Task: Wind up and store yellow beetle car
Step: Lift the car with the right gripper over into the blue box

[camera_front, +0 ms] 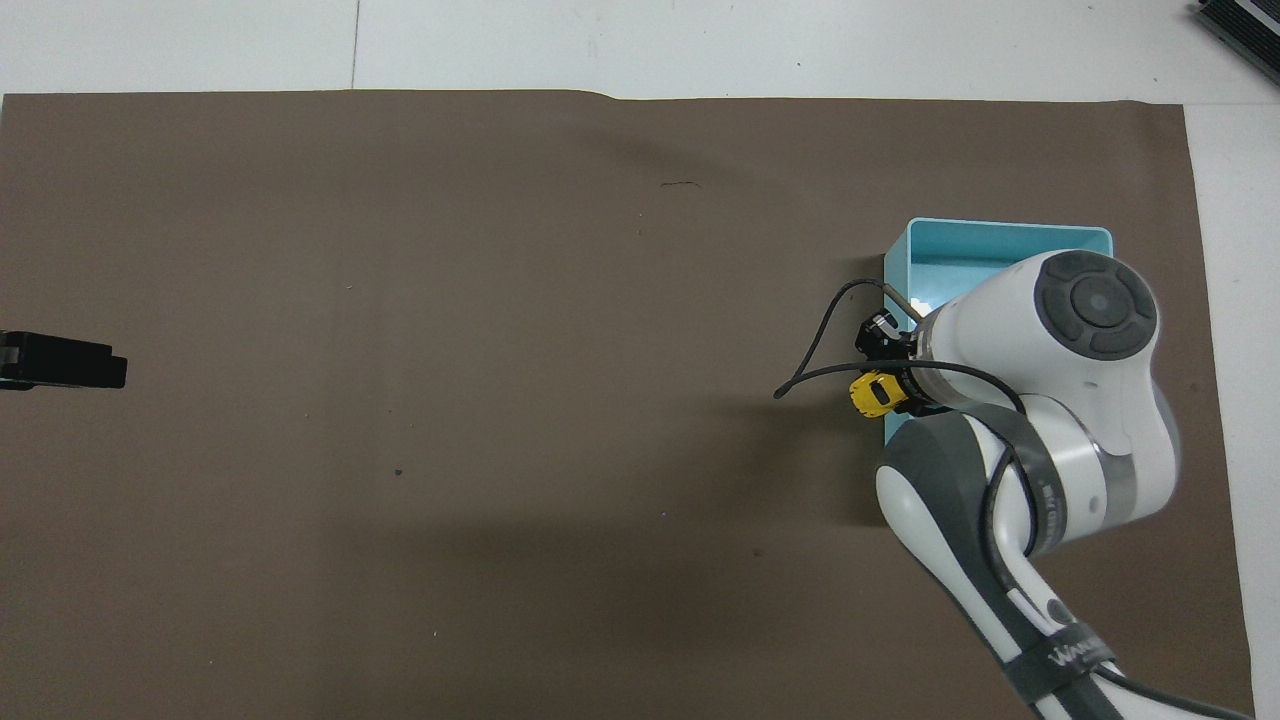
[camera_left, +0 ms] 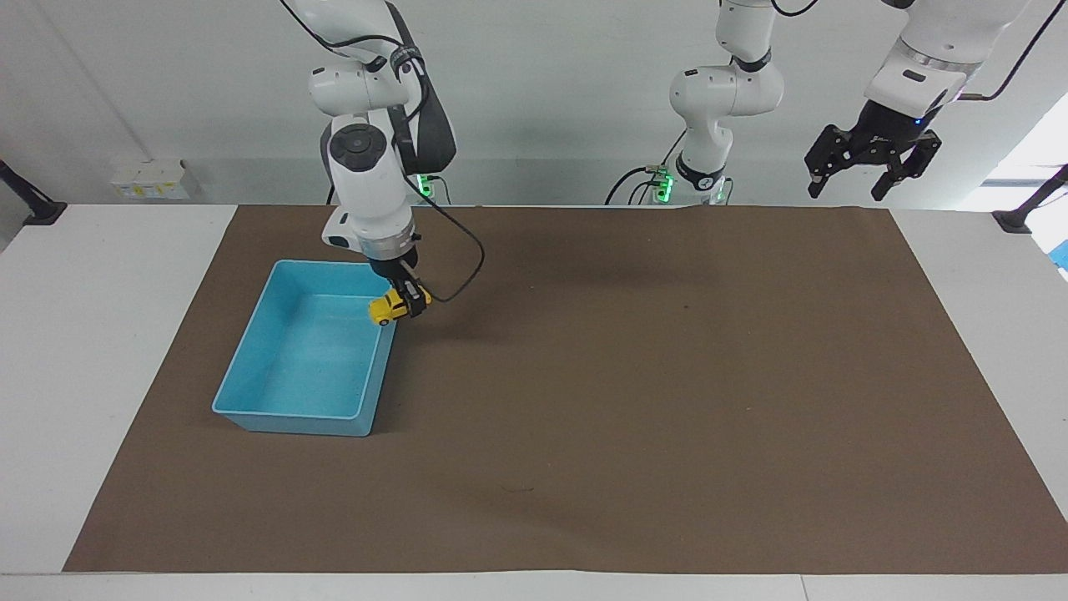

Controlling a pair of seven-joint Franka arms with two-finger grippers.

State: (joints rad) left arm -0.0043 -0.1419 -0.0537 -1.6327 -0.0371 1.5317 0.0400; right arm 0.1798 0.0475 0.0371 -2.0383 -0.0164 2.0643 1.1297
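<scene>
The yellow beetle car (camera_left: pixel 387 309) is a tiny bright yellow toy with dark windows. My right gripper (camera_left: pixel 410 301) is shut on it and holds it tilted in the air, over the blue bin's (camera_left: pixel 250 367) long wall that faces the middle of the table. In the overhead view the car (camera_front: pixel 875 393) shows beside the right gripper (camera_front: pixel 893 375), and the arm covers most of the bin (camera_front: pixel 1000 229). My left gripper (camera_left: pixel 844 185) hangs open and empty, raised over the brown mat's edge at the left arm's end, and waits.
A brown mat (camera_left: pixel 634 401) covers most of the white table. The bin stands at the right arm's end of the mat. A black cable (camera_left: pixel 467 267) loops from the right wrist. The left gripper's tip (camera_front: pixel 62 360) shows in the overhead view.
</scene>
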